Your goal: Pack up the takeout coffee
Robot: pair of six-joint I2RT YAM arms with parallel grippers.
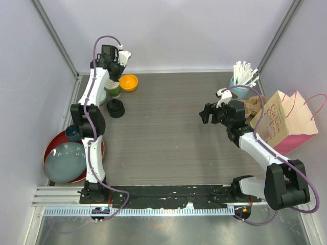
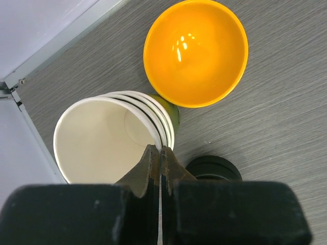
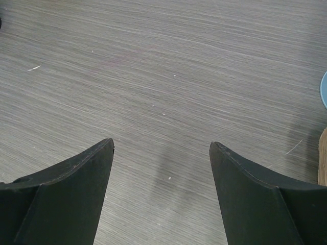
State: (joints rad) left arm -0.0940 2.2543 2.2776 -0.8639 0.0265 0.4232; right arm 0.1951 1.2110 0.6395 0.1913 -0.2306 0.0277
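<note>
A stack of dark-green paper cups (image 2: 110,140), white inside, stands at the far left of the table beside an orange bowl (image 2: 195,51). The stack also shows in the top view (image 1: 113,92). My left gripper (image 2: 161,152) is shut on the near rim of the top cup, one finger inside and one outside. A stack of black lids (image 2: 212,167) sits just in front of the cups, and it shows in the top view too (image 1: 116,108). My right gripper (image 3: 162,148) is open and empty over bare table, at the right middle in the top view (image 1: 207,113).
A pink paper bag (image 1: 286,122) lies at the right edge with a brown cardboard piece (image 1: 251,106) beside it. A light-blue cup of white straws (image 1: 241,84) stands behind it. A red tray with a blue plate (image 1: 64,161) and a small blue cup (image 1: 73,132) sit at the left.
</note>
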